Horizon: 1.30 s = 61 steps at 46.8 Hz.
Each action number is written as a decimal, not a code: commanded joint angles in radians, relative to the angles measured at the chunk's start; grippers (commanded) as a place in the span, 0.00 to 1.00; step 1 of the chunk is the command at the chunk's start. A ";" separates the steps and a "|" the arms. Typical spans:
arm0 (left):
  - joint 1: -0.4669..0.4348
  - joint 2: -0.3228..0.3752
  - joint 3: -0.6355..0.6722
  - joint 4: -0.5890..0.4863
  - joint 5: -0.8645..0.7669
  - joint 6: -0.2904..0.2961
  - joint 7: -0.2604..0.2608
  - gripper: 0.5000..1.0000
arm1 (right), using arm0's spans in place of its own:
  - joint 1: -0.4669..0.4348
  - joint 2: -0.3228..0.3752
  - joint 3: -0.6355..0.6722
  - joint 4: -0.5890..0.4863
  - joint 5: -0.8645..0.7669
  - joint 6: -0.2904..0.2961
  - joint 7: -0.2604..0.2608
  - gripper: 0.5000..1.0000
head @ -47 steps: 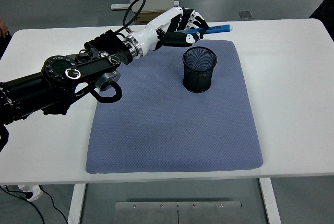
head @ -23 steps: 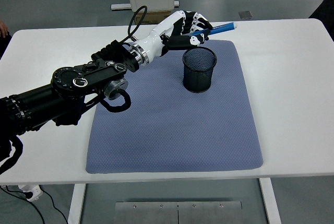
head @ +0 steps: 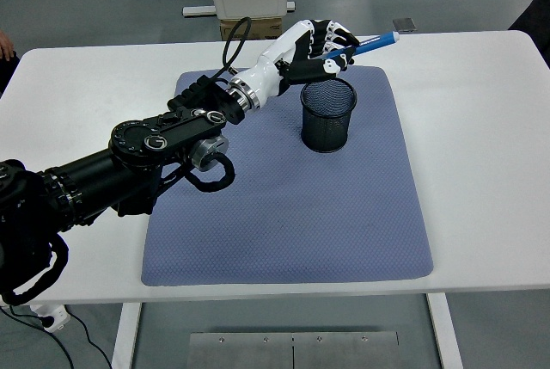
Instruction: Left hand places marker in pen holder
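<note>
A humanoid robot's left hand (head: 316, 46) grips a blue marker (head: 365, 45) above the far rim of a black mesh pen holder (head: 327, 114) standing upright on a grey-blue mat (head: 284, 206) spread over a white table (head: 481, 137). The fingers are curled closed around the near end of the marker, which juts out to the right of the hand, its free tip raised slightly and pointing right and far. The marker's long axis lies close to level, nearly crosswise to the holder's open mouth, and the free end overshoots the rim to the right. The holder sits just below and a little nearer than the hand, its opening facing straight up and nothing visible inside through the mesh. The black left arm (head: 129, 158) reaches in from the picture's left edge across the mat. The right arm is out of view. As judged from this pose, the marker has yet to enter the holder: the turn that matters is swinging the long axis from near-level to upright, tip down, with the hand drawn back over the mouth so the tip clears the far rim before release
</note>
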 commanded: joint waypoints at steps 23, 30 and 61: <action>0.018 -0.003 -0.026 0.053 -0.063 0.000 -0.043 0.00 | 0.000 0.000 0.000 0.000 0.000 -0.001 0.000 1.00; 0.022 -0.003 -0.029 0.052 -0.075 0.000 -0.045 0.00 | 0.000 0.000 0.000 0.000 0.000 0.000 0.000 1.00; 0.027 -0.003 -0.028 0.052 -0.071 -0.004 -0.048 0.00 | 0.000 0.000 0.000 0.000 0.000 0.000 0.000 1.00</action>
